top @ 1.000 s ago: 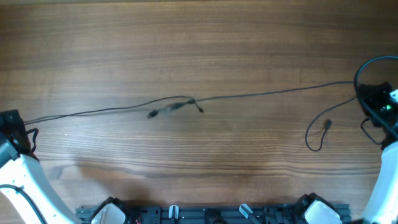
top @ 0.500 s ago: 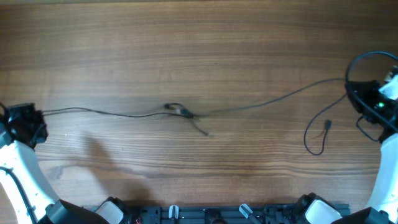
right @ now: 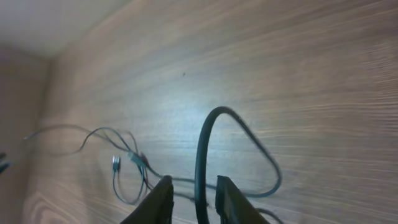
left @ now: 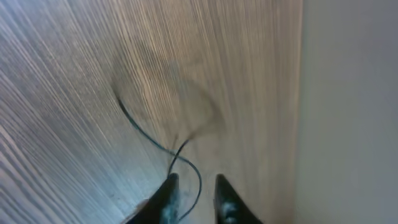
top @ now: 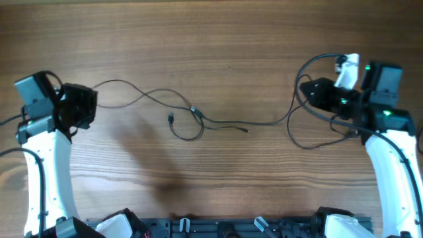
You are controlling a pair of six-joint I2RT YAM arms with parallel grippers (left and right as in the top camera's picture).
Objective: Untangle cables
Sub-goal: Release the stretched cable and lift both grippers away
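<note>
**Left gripper**: jaws slightly parted. A thin cord of the cables ran into the gap and was not pinched.

**Right gripper**: likewise parted. A dark cord arched up between the fingers, unclamped.

**Cables:** beyond the grippers they lay slack on the desk and met at a crossing between the two arms. A small loop and one plug tip lay just beside the crossing, and a second tip lay to its right.

**Assessment:** pulling outward on both ends would likely tighten the crossing.

**Recommended:** close on one cord near the crossing and hold the other down. Then draw the free plug tip back through the loop, slowly and low.
</note>
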